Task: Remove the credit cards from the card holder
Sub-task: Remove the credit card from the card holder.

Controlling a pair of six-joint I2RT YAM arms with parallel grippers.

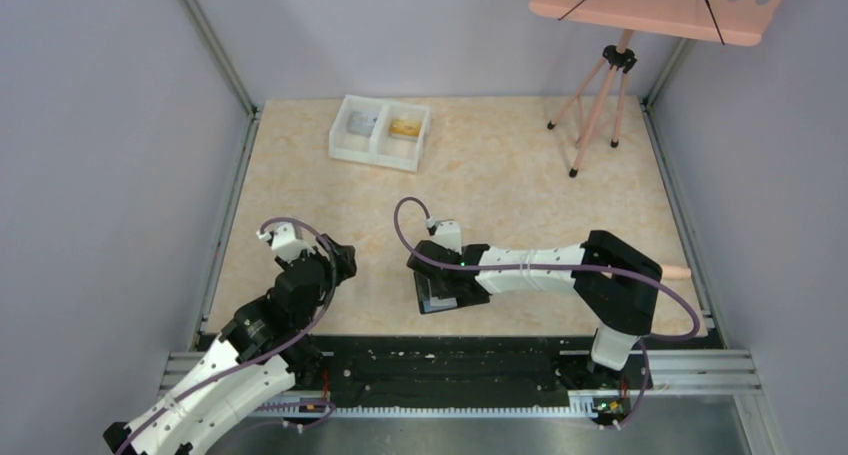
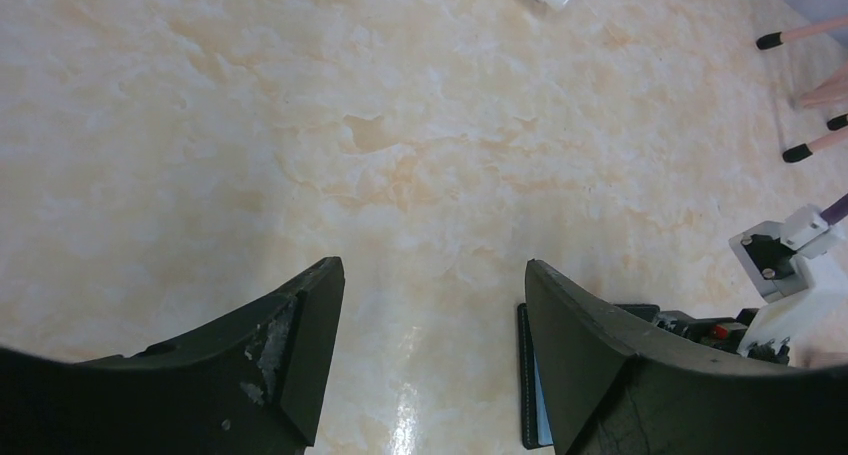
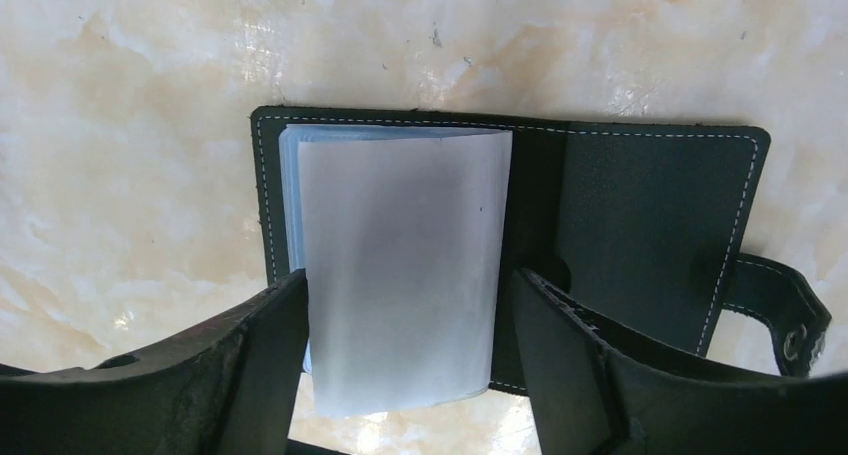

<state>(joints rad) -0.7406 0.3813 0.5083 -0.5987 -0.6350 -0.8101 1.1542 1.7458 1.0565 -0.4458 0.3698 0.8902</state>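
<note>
The open right gripper (image 3: 405,287) hides part of the card holder (image 3: 640,205). The left gripper (image 2: 435,275) stands open over the counter (image 2: 400,125) near its left edge.

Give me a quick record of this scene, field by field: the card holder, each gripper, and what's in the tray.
card holder: lying open on the table, clear sleeves facing up
right gripper: open, one finger at each side of the sleeves
left gripper: open, over the table, apart from the holder
white tray: far side of the table; orange-gold card in one compartment, greyish card in the other
cards in holder: none visible
</note>
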